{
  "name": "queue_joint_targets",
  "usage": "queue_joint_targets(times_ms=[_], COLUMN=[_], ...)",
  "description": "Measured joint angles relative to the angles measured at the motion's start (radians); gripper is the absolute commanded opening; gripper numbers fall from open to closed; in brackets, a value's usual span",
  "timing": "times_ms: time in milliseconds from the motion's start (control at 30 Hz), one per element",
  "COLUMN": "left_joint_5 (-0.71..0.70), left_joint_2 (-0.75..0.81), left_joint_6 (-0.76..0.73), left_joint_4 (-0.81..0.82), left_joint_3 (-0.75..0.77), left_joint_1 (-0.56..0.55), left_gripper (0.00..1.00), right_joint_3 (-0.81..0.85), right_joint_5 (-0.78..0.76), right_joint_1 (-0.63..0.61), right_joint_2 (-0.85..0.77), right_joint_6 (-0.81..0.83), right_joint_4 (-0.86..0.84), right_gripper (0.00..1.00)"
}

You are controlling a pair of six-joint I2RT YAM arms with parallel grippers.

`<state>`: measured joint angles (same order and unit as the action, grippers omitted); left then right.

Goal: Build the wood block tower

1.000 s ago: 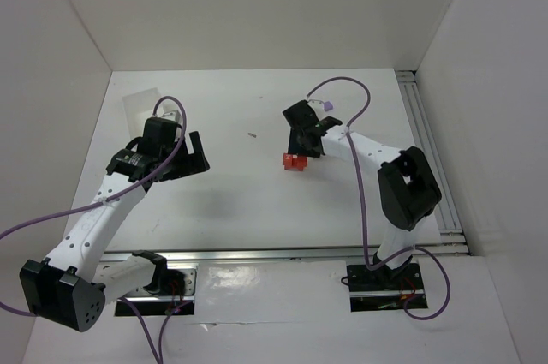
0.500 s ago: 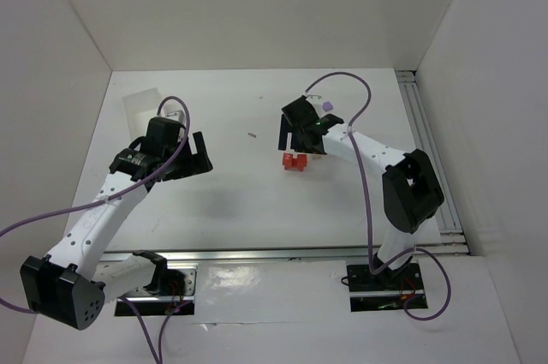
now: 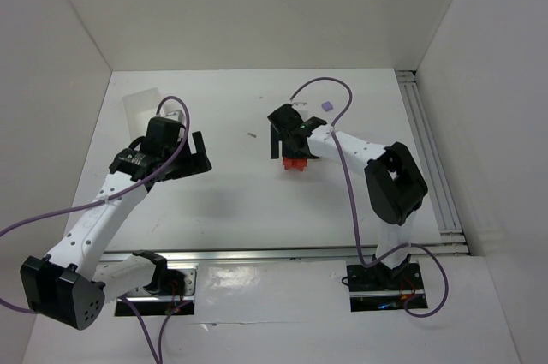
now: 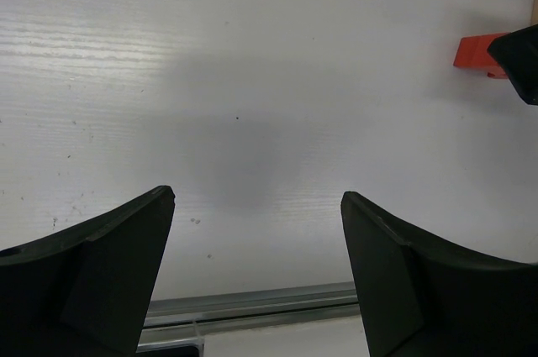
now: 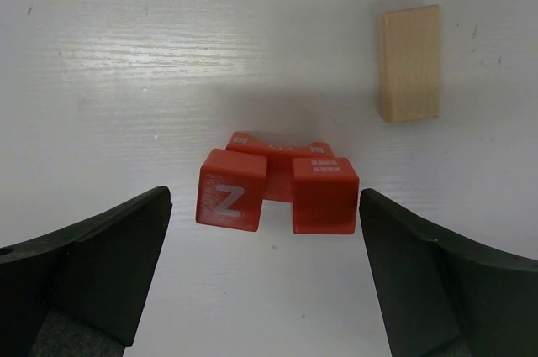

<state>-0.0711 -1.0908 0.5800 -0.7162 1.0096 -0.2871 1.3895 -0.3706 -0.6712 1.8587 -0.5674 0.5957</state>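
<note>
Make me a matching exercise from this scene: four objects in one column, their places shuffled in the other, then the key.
Things
1. Z block
2. tan block
3. lilac block
4. box

Places
A. far-left part of the table
B. lying flat, a short gap from the red cluster
C. touching other red blocks
D. alone on the far side, right of centre

Pairs: 1-C, 2-B, 3-D, 4-A
</note>
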Motion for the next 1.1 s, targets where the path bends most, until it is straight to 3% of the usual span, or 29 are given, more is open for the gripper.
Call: queue_joint_targets(times_ms=[400, 700, 1100], left_joint_5=[-0.005, -0.005, -0.006], left_joint_2=[0.000, 0.000, 0.000], left_joint_6=[0.000, 0.000, 0.000], left_joint_4=[0.000, 0.000, 0.000], left_joint_3=[0.000, 0.000, 0.000], left_joint_1=[0.000, 0.000, 0.000], left_gripper=[0.93, 0.93, 0.93], right_joint_3=[0.008, 0.009, 0.009], right_joint_5=[-0.034, -0.037, -0.037], right_joint_1=[-0.003, -0.003, -0.003], right_joint_2=[0.011, 0.016, 0.031], right_joint_6=[-0.007, -0.016, -0.021], right_joint_4=[0.017, 0.028, 0.028], right_gripper=[1.00, 0.87, 0.77])
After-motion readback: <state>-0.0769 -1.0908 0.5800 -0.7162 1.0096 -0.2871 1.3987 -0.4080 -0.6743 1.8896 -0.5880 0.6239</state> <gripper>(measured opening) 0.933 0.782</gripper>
